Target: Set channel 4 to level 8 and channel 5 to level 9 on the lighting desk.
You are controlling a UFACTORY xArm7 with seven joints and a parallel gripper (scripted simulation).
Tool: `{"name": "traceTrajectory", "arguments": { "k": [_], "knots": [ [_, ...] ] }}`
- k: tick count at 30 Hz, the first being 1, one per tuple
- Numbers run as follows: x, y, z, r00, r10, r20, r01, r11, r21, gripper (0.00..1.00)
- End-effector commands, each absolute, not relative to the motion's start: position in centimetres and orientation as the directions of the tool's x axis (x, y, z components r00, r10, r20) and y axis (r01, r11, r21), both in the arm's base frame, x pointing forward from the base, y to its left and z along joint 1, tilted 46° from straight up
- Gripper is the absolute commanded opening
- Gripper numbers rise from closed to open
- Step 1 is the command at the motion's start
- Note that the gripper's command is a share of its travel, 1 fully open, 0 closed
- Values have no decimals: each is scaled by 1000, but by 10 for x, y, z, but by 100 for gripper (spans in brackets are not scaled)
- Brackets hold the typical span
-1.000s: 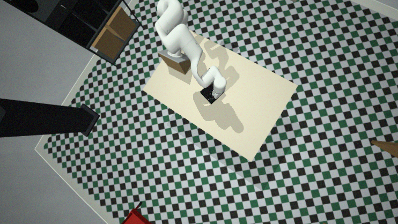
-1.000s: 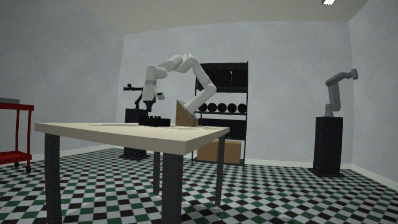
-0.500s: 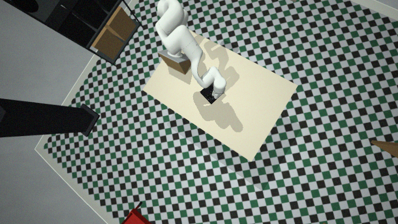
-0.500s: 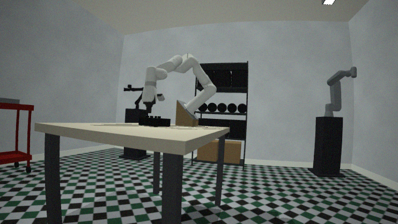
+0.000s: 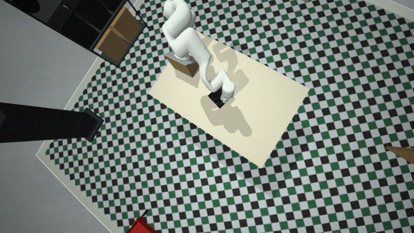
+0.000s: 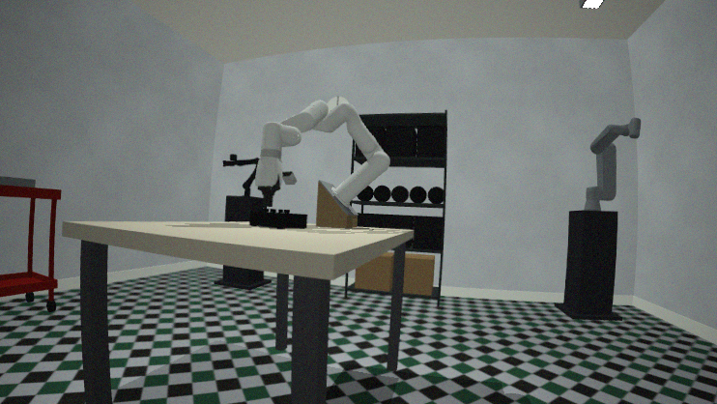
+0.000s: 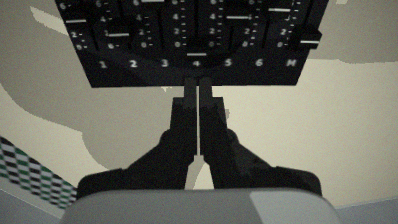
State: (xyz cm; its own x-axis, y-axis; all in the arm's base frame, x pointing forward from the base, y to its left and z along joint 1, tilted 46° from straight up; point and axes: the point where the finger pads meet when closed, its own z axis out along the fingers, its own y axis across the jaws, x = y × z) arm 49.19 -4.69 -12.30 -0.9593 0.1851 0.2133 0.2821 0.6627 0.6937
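The black lighting desk (image 7: 195, 40) stands on the cream table; it also shows in the overhead view (image 5: 219, 98) and the side view (image 6: 278, 218). In the wrist view its channels are labelled 1 to 6 and M. The channel 4 fader cap (image 7: 196, 54) sits at about level 0, just beyond my fingertips. The channel 5 cap (image 7: 237, 18) stands near level 4. My gripper (image 7: 197, 94) is shut and empty, its tips over the desk's near edge in line with the label 4. The upper part of the faders is cut off by the frame.
The arm's wedge-shaped brown base (image 6: 333, 206) stands on the table behind the desk. A black shelf unit (image 6: 401, 200) with a cardboard box stands behind the table. A red cart (image 6: 27, 236) is at the left and a second arm on a black pedestal (image 6: 591, 261) at the right.
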Motion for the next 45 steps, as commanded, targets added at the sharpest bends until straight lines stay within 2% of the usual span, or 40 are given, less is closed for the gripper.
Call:
{"name": "traceTrajectory", "arguments": {
  "k": [1, 45],
  "knots": [
    [493, -48, -123, -959, 189, 210, 282, 664, 693, 0],
    [493, -45, -126, -959, 189, 210, 282, 664, 693, 0]
  ]
}}
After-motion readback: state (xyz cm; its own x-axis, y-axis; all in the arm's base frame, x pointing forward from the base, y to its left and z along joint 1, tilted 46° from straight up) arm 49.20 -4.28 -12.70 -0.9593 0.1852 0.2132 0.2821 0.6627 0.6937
